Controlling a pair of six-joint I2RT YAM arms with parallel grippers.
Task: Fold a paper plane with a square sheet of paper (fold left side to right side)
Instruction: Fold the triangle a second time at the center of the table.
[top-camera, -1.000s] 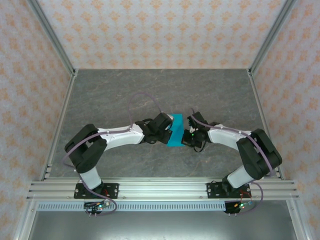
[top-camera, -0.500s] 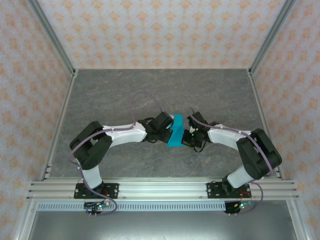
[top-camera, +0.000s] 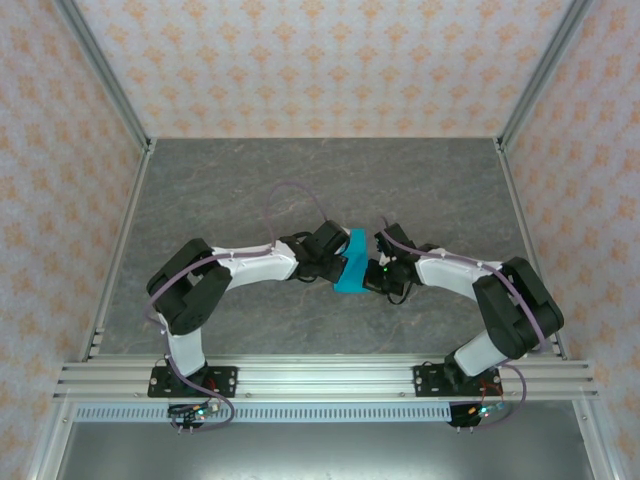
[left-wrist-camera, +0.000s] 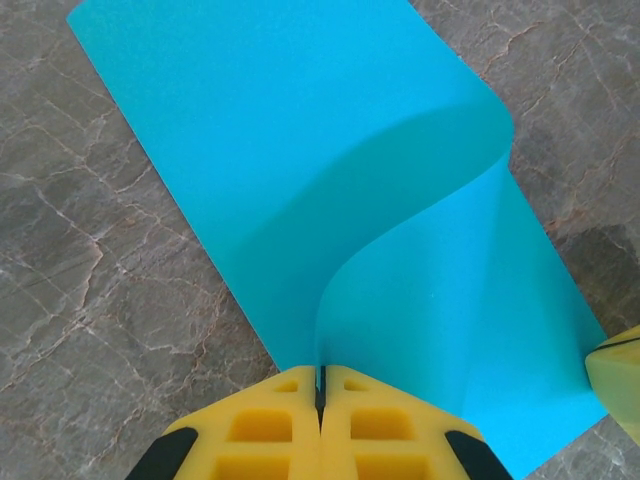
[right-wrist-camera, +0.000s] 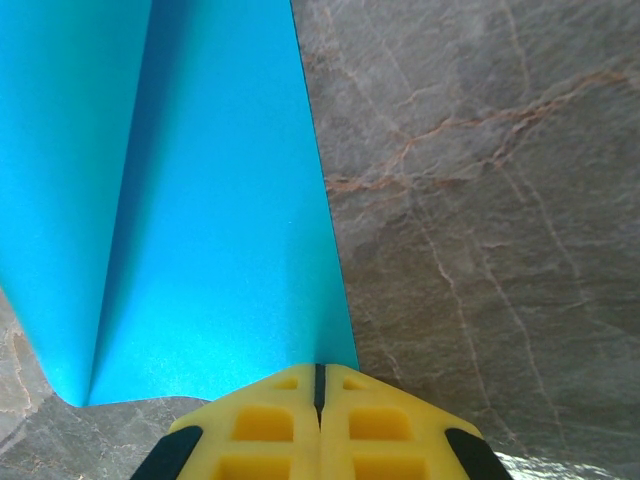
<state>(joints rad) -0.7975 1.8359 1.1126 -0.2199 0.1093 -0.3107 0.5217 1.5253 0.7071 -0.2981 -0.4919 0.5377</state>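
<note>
**Left gripper.** My left gripper (left-wrist-camera: 320, 372) is fully closed: the two yellow fingers (left-wrist-camera: 265, 425) meet along a thin dark seam with no gap. The square sheet of paper (left-wrist-camera: 300, 150) runs into that seam. One edge of the sheet stands up from the table (left-wrist-camera: 90, 300) and ends between my fingertips, so this gripper has the edge pinched. From the pinch the paper rises in a smooth curl and arches over the part of the sheet that lies flat. The curl is rounded, with no crease pressed into it.

**Right gripper.** My right gripper (right-wrist-camera: 320, 375) is also closed, finger against finger. Its tips meet the near edge of the sheet close to one corner. I cannot tell whether the paper is clamped between the fingers or only pressed under them. In the left wrist view one yellow fingertip (left-wrist-camera: 615, 375) of this gripper sits at a corner of the flat part of the sheet.

**Sheet position.** In the top view the cyan-blue sheet lies at the middle of the grey marbled table, directly between my two grippers, which close in on it from the left and the right. In the right wrist view the portion on my right lies flat on the table, and a darker shaded band runs lengthwise along its left part.
</note>
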